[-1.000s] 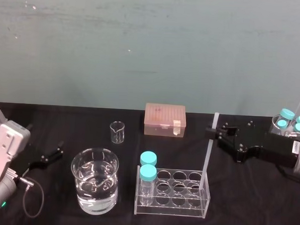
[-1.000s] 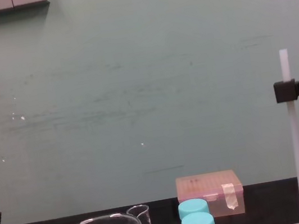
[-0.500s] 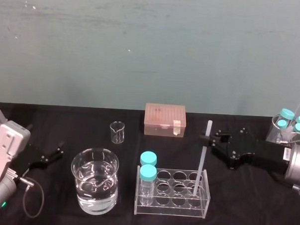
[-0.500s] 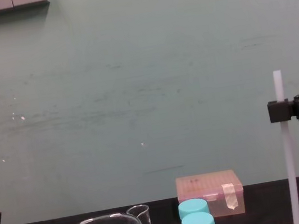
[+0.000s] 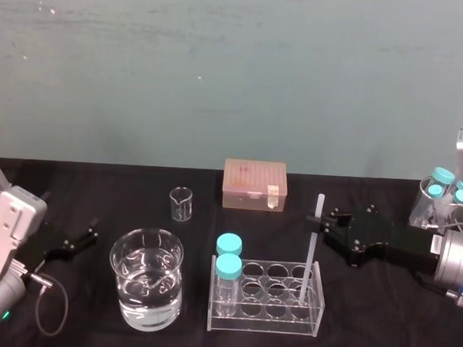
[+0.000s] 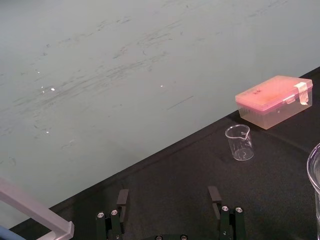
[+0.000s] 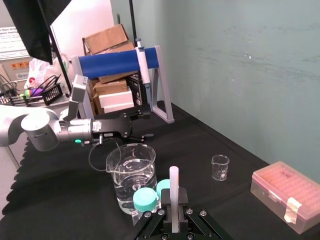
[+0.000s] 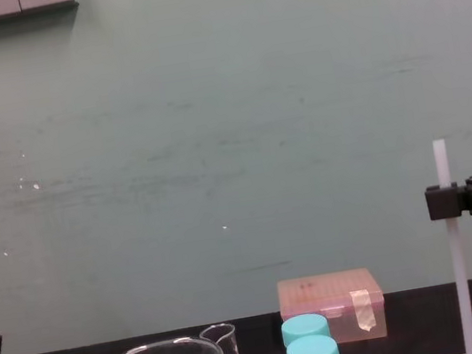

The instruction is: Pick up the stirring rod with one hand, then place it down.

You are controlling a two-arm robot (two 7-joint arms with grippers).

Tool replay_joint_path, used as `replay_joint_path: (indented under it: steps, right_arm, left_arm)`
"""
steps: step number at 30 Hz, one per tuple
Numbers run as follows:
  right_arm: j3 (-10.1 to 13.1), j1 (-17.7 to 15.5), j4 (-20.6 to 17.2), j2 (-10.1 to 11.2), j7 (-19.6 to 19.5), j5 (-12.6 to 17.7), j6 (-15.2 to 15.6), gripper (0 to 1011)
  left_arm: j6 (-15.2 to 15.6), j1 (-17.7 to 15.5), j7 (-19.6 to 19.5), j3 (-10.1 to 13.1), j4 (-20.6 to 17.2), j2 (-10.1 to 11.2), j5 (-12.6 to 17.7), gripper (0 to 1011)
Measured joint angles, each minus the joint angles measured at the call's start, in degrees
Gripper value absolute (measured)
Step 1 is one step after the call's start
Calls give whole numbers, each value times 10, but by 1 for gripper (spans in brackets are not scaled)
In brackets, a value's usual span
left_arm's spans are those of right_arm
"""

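Observation:
The stirring rod (image 5: 312,250) is a thin white rod standing upright in the clear tube rack (image 5: 265,317), with its lower end down in a right-hand hole. My right gripper (image 5: 315,221) is shut on the rod near its top, reaching in from the right. The chest view shows the rod (image 8: 458,267) vertical with the black jaws (image 8: 442,201) clamped just below its tip. From the right wrist, the rod (image 7: 174,187) pokes up between the fingers. My left gripper (image 5: 87,235) rests open at the table's left, far from the rod; its fingers (image 6: 123,197) stand apart.
Two blue-capped bottles (image 5: 228,258) stand in the rack's left end. A large beaker of water (image 5: 145,288) sits left of the rack, a small empty beaker (image 5: 181,203) and a pink box (image 5: 254,184) behind. More blue-capped bottles (image 5: 444,190) sit at far right.
The right gripper has come down and slightly left with the rod, lowering its end deeper into the rack hole. The left arm has stayed still.

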Motion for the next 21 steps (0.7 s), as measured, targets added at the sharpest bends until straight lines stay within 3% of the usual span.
replay_joint_path:
  steps: [21]
  right_arm:
    - [-1, -4, 33, -20, -1, -9, -4, 72]
  left_arm:
    - [0, 0, 0, 0, 0, 0, 0, 1005]
